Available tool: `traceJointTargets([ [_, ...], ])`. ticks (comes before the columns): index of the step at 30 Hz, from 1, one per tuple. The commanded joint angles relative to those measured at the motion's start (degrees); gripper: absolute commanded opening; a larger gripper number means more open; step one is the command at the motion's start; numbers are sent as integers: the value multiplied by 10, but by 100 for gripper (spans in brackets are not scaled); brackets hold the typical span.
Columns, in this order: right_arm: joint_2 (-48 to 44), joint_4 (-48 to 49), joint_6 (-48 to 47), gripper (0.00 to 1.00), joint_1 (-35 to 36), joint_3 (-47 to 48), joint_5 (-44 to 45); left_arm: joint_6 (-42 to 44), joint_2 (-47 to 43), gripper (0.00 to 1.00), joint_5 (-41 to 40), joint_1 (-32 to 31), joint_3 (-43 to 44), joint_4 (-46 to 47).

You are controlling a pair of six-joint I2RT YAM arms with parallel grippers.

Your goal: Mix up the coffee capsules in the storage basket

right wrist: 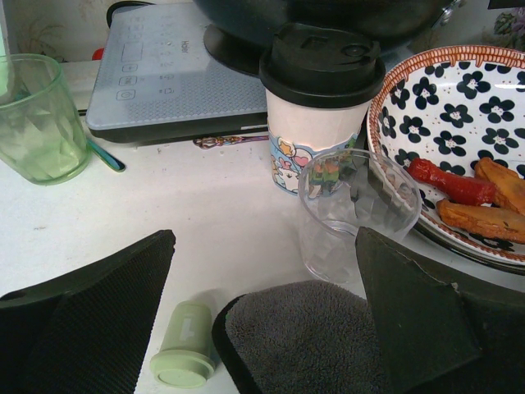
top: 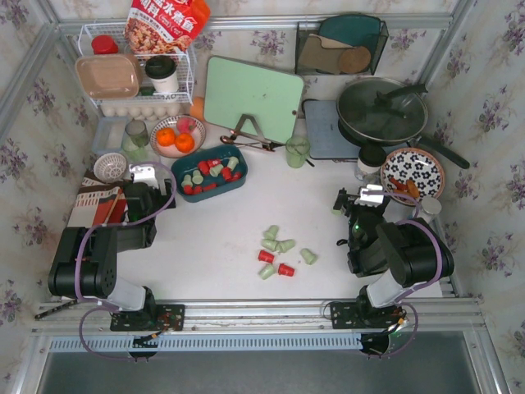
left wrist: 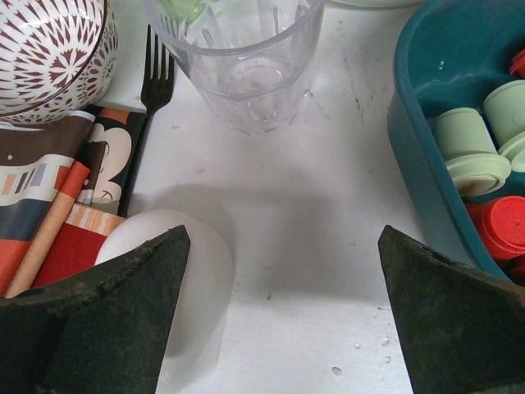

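The dark teal storage basket (top: 209, 174) holds several red and mint green capsules (top: 215, 170). In the left wrist view its left wall (left wrist: 422, 156) shows with green (left wrist: 467, 148) and red capsules (left wrist: 510, 226) inside. Several loose capsules (top: 279, 246), mostly green with two red (top: 285, 269), lie on the table's middle. My left gripper (top: 146, 175) (left wrist: 283, 238) is open and empty, just left of the basket. My right gripper (top: 365, 197) (right wrist: 264, 238) is open over a grey cloth (right wrist: 312, 336), with one green capsule (right wrist: 184, 345) lying beside its left finger.
By the left gripper stand a clear glass (left wrist: 238, 66), a fork (left wrist: 152, 90), a patterned bowl (left wrist: 49, 49) and a white rounded object (left wrist: 176, 271). Ahead of the right gripper stand a clear cup (right wrist: 353, 213), a lidded coffee cup (right wrist: 320, 107), a flowered plate (right wrist: 459, 139), a green glass (right wrist: 37, 119) and a hob (right wrist: 172, 74).
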Motion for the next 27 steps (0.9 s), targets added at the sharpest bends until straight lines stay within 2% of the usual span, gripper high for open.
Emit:
traceJointTargets([
  [1,-2,42,1,100,0,3,4,-3,-2,100,7,0,2,-7],
  [18,-2,41,1,100,0,3,4,-3,-2,100,7,0,2,-7],
  [27,-10,-44,23,100,-17,41,-10,-2,-1,100,7,1,2,-7],
])
